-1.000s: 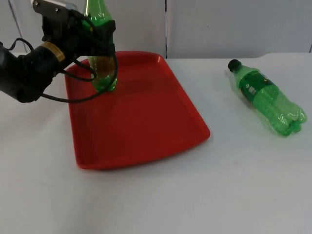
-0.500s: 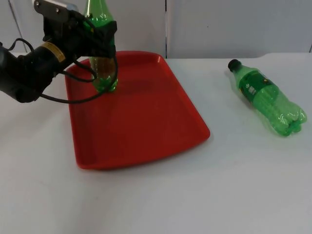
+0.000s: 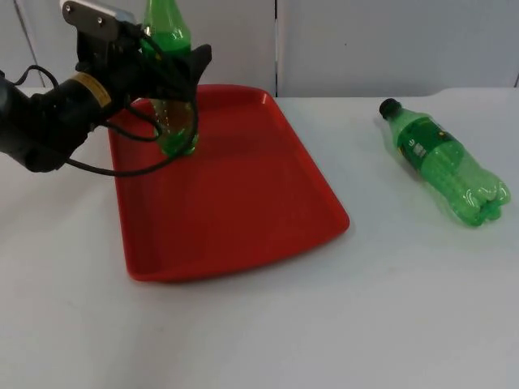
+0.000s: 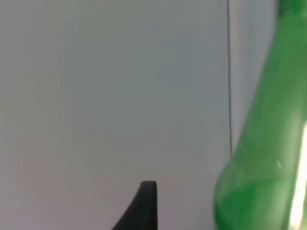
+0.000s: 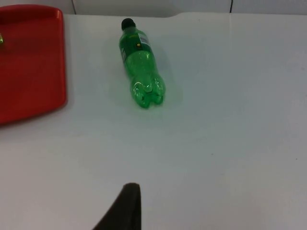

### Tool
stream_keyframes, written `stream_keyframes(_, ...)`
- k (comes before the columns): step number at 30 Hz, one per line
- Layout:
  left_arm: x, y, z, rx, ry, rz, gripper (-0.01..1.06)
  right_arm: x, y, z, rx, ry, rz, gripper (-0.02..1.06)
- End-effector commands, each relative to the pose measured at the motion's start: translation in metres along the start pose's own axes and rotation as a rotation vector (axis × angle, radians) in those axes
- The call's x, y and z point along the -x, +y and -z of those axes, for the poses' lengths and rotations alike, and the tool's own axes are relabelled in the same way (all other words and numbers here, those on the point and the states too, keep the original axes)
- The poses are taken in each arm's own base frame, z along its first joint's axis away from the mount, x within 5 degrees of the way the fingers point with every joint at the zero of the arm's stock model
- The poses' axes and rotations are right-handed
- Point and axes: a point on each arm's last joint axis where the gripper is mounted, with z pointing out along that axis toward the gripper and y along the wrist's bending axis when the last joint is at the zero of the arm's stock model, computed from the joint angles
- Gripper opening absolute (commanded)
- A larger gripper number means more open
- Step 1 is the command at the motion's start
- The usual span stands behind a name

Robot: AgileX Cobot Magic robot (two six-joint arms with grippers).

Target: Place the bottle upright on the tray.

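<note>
A green bottle (image 3: 177,134) stands upright in the far left corner of the red tray (image 3: 243,186). My left gripper (image 3: 172,66) is around its upper body, open, and one finger (image 3: 199,57) sticks out clear of the bottle's right side. In the left wrist view the green bottle (image 4: 264,158) rises beside the fingertip (image 4: 144,203), with the grey wall behind. A second green bottle (image 3: 444,162) with a black cap lies on its side on the table to the right. My right gripper (image 5: 125,206) waits above the table, short of that lying bottle (image 5: 139,62).
The grey partition wall (image 3: 389,40) runs close behind the tray's far edge. White table (image 3: 324,324) stretches in front of the tray and between tray and lying bottle. The tray's edge (image 5: 29,57) appears in the right wrist view.
The left gripper's jaws have spread: the right finger swung out away from the upright bottle. The bottle stays standing on the tray. The lying bottle has not moved.
</note>
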Motion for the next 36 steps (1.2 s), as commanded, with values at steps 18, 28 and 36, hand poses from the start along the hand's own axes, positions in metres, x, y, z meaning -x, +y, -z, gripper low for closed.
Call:
stream_keyframes(18, -0.002, -0.012, 0.000, -0.144, 0.042, 0.010, 0.92, 0.000, 0.000, 0.000, -0.005, -0.007, -0.006, 1.05)
stream_keyframes(28, -0.013, 0.005, 0.018, -0.144, 0.113, 0.077, 0.92, 0.000, 0.000, 0.000, -0.005, -0.007, -0.006, 1.05)
stream_keyframes(36, -0.010, 0.012, 0.037, -0.336, 0.083, 0.078, 0.92, 0.000, 0.000, 0.000, -0.005, -0.007, -0.006, 1.05)
